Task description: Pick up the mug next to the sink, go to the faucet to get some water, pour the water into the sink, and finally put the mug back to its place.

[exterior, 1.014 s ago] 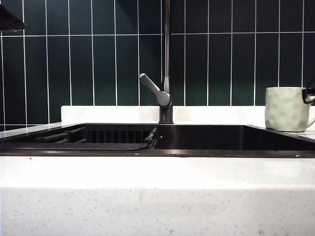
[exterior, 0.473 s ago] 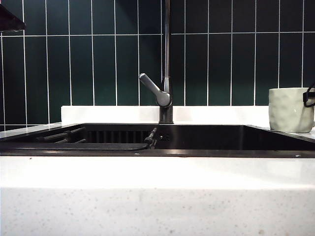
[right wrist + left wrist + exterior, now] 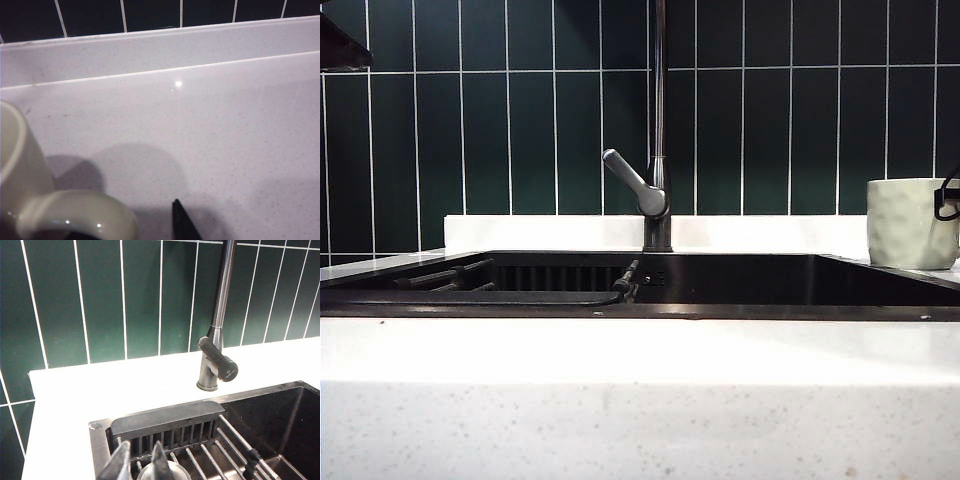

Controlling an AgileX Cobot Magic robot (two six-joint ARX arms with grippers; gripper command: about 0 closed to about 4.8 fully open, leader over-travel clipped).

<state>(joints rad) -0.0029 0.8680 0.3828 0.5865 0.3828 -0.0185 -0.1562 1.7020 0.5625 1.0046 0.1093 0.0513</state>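
Landmark: the sink (image 3: 720, 300), a black basin set in a white speckled countertop (image 3: 640, 400), was taken as the reference for all places.

Mug (image 3: 910, 223): the cream-white dimpled mug was seen upright on the countertop just beyond the sink's right end, in front of the dark green tiled wall (image 3: 520, 120). In the right wrist view its side and handle (image 3: 75, 215) were shown resting on the pale counter.

Faucet (image 3: 658, 150): the slim dark-grey pipe was seen rising behind the sink's back rim near its middle, with the lever (image 3: 632, 182) angled up to the left.

Rack (image 3: 200, 450): metal bars were seen lying inside the sink's left part.

Right gripper (image 3: 948, 198): it was placed at the mug's right side, beyond the sink's right end, mostly cut off by the frame edge. One dark fingertip (image 3: 184, 222) was seen just beside the handle, apart from it; the jaws were partly open and nothing was grasped.

Left gripper (image 3: 140, 465): it was held above the sink's left part, over the rack. Two fingers were seen close together; whether they were clenched could not be told.
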